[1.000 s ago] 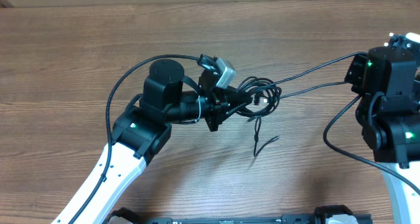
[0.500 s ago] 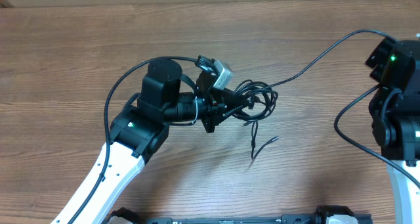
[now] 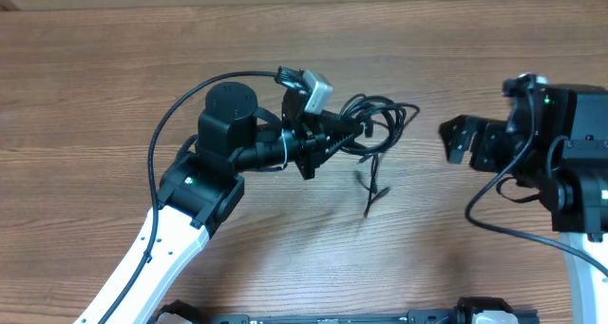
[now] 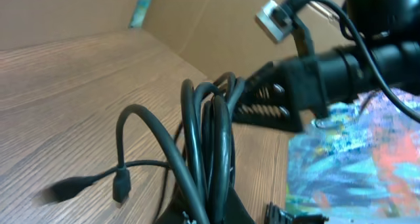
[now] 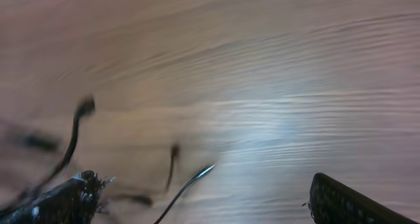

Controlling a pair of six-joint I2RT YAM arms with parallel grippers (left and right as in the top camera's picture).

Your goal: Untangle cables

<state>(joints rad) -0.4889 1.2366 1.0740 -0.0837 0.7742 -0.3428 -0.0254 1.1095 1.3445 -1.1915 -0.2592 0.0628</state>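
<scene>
The cables (image 3: 380, 123) are a knotted bundle of thin black cords just right of the table's middle, with loose ends (image 3: 371, 189) trailing toward me. My left gripper (image 3: 358, 135) is shut on the bundle. In the left wrist view the loops (image 4: 210, 129) rise from the jaws (image 4: 211, 212), and a plug end (image 4: 121, 183) hangs at the left. My right gripper (image 3: 463, 142) is open and empty, a little right of the bundle and facing it. The blurred right wrist view shows its open jaws (image 5: 207, 192) and a silver-tipped cable end (image 5: 202, 171) on the wood.
The wooden table (image 3: 114, 86) extends around both arms. A thicker black wire (image 3: 160, 143) loops off my left arm, and another (image 3: 494, 219) hangs from my right arm. A cardboard wall (image 4: 216, 20) stands behind the table.
The cable stretched between the bundle and my right gripper is let go and has sprung back to the bundle. My right gripper has swung down and left, now open. The left gripper shifted slightly up.
</scene>
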